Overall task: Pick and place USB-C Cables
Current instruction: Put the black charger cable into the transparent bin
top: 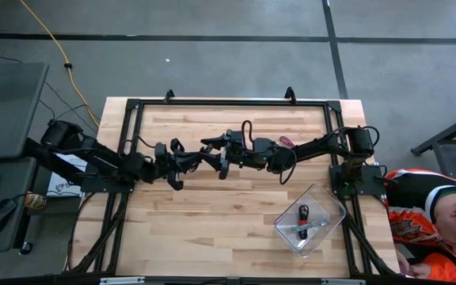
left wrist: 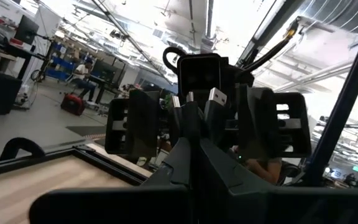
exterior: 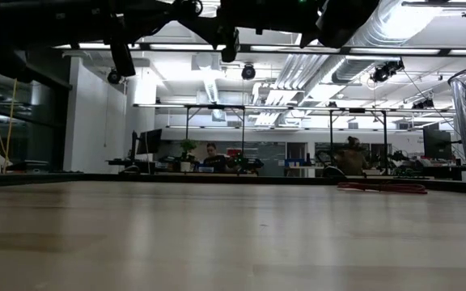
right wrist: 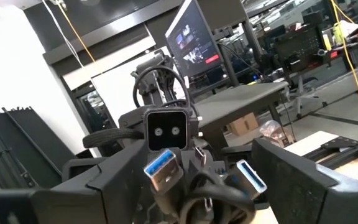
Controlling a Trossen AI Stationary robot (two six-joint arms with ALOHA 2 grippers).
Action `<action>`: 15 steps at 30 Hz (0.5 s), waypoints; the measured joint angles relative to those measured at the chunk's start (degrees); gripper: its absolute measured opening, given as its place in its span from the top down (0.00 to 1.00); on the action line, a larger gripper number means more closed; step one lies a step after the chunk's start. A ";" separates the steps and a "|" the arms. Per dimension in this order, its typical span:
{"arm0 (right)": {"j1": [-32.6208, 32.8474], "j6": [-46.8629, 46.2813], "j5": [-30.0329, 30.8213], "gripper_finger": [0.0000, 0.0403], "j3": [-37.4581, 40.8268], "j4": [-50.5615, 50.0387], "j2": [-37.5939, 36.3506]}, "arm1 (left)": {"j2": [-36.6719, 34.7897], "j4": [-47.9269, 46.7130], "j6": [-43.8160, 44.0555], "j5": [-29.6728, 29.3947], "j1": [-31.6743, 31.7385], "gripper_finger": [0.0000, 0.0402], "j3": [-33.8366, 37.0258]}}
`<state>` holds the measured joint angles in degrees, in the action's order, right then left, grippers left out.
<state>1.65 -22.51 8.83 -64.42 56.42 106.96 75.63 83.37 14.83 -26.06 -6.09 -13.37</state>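
A black USB-A cable bundle (left wrist: 216,98) hangs above the table's middle, its two metal plugs (right wrist: 163,165) sticking out past my left gripper (left wrist: 194,142), which is shut on it. My right gripper (right wrist: 201,177) faces it from the table's right side and is open. Its two fingers (left wrist: 129,124) stand wide on either side of the plugs without touching them. A pinkish-red cable (top: 287,142) lies on the table under the right arm. A clear container (top: 332,204) at the near right holds a black-and-red cable (top: 303,212) and a silver-grey one (top: 307,228). My left gripper pinches the black cable bundle between its two shut fingers (left wrist: 185,155), just behind the plugs (left wrist: 188,102). The fingers come about level from the table's left side. The plugs point toward the right gripper. The bundle is lifted clear of the table.
A person in an orange top (top: 438,226) sits off the table's near right corner. A black frame (top: 228,101) runs round the tabletop. Bare wood (top: 212,222) lies in front of the arms. A yellow cord (top: 54,43) lies on the floor beyond the table.
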 joint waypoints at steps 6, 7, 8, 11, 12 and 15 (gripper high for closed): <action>0.00 -0.01 0.18 0.31 0.00 -0.13 0.00 | 0.24 0.06 0.00 -0.13 0.00 1.00 0.00; 0.00 -0.01 0.18 0.31 0.00 -0.11 0.00 | 0.24 0.04 0.00 -0.13 0.00 1.00 0.00; 0.00 -0.01 0.22 0.31 0.00 -0.09 0.00 | 0.24 0.06 0.00 -0.13 0.00 1.00 0.00; 0.02 -1.00 2.36 0.31 0.00 -0.95 0.00 | 0.24 0.05 0.00 -0.28 0.00 1.00 0.00; 0.02 -1.02 3.04 0.31 0.00 -1.44 0.00 | 0.24 0.06 0.00 -0.33 0.00 1.00 0.00; 0.02 -0.80 3.18 0.31 0.00 -3.09 0.00 | 0.24 0.04 0.00 -0.37 0.00 1.00 0.00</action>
<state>1.67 -23.31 12.01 -64.42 53.33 106.96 75.88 83.42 14.83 -26.44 -6.09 -13.37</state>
